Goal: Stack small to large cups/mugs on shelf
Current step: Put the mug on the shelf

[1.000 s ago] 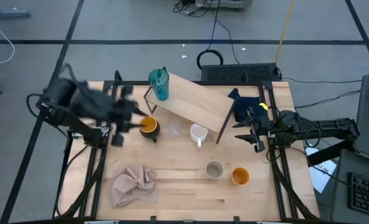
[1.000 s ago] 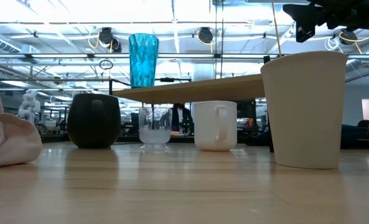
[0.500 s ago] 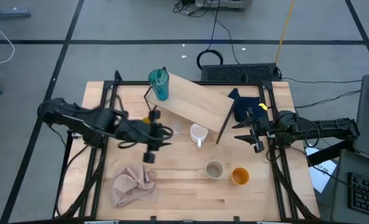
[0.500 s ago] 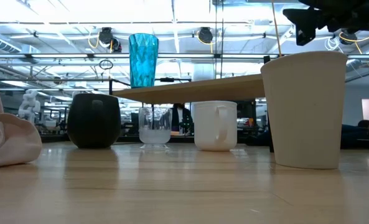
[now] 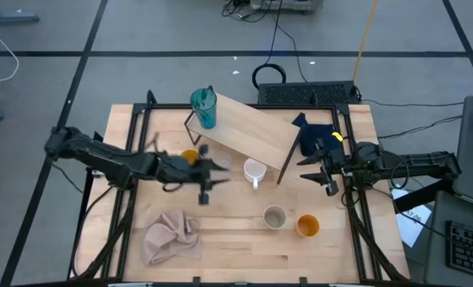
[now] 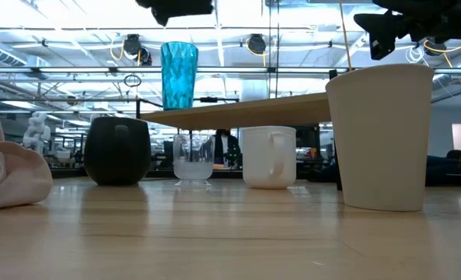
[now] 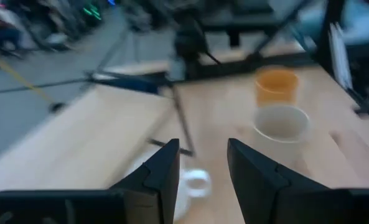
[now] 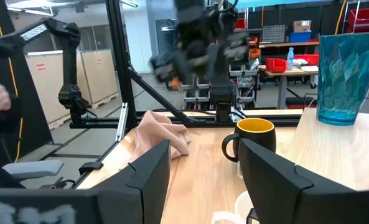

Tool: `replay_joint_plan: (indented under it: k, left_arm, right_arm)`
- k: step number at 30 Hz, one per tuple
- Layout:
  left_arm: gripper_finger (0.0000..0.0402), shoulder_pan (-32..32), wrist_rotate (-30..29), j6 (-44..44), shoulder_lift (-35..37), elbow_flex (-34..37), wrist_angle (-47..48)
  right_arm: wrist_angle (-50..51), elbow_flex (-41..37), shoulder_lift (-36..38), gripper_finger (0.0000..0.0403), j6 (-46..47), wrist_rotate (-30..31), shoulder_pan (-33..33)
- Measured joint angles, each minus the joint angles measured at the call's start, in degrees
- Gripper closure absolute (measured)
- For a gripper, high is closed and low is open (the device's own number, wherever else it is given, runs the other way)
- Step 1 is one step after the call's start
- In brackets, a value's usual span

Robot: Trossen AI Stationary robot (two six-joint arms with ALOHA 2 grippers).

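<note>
The shelf [image 5: 248, 131] stands at the table's far middle, with the teal tumbler [image 5: 204, 108] upright on its far left corner. On the table in front of it stand the black mug [image 5: 190, 156], the clear glass [image 6: 193, 159] and the white mug [image 5: 254, 171]. Nearer are the beige cup [image 5: 274, 217] and the orange cup [image 5: 307, 226]. My left gripper [image 5: 210, 172] hovers open above the table between the black mug and the white mug [image 7: 193, 183], holding nothing. My right gripper [image 5: 325, 171] waits open at the right edge, pointing toward the black mug [image 8: 254, 140].
A pink cloth [image 5: 172, 237] lies crumpled at the near left, and a navy cloth [image 5: 316, 135] lies at the far right beside the shelf. Bare wood runs along the near edge between the pink cloth and the cups.
My left gripper has swung down and toward the table's right, from high over the left edge beside the black mug to a spot still well above the table between the black mug and the white mug. Part of it has come into the top of the low view. No cup has moved.
</note>
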State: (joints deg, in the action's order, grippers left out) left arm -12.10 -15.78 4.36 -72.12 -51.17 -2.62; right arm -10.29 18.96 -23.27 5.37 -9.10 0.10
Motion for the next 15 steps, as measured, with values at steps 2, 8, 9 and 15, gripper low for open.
replay_joint_plan:
  k: [2, 8, 9, 15]
  left_arm:
    - [0.0266, 0.98, -0.17, 0.48, 5.39, 3.0, 1.24]
    - [0.0266, 1.85, -2.98, 0.32, 25.59, 14.33, 1.24]
    - [0.0266, 1.55, -4.47, -0.2, 29.16, 16.51, 2.44]
    - [0.0266, -2.63, -10.05, -5.12, 45.91, 27.29, 5.47]
  right_arm:
    - [-0.06, 0.0, 0.0, 0.022, 0.63, 0.0, 0.02]
    - [-1.25, 0.0, 0.0, 0.022, 1.05, 0.08, 0.02]
    - [-1.52, 0.0, -0.04, 0.022, 1.05, 0.1, 0.0]
    - [-1.9, 0.0, -0.11, 0.022, 1.05, 0.17, 0.02]
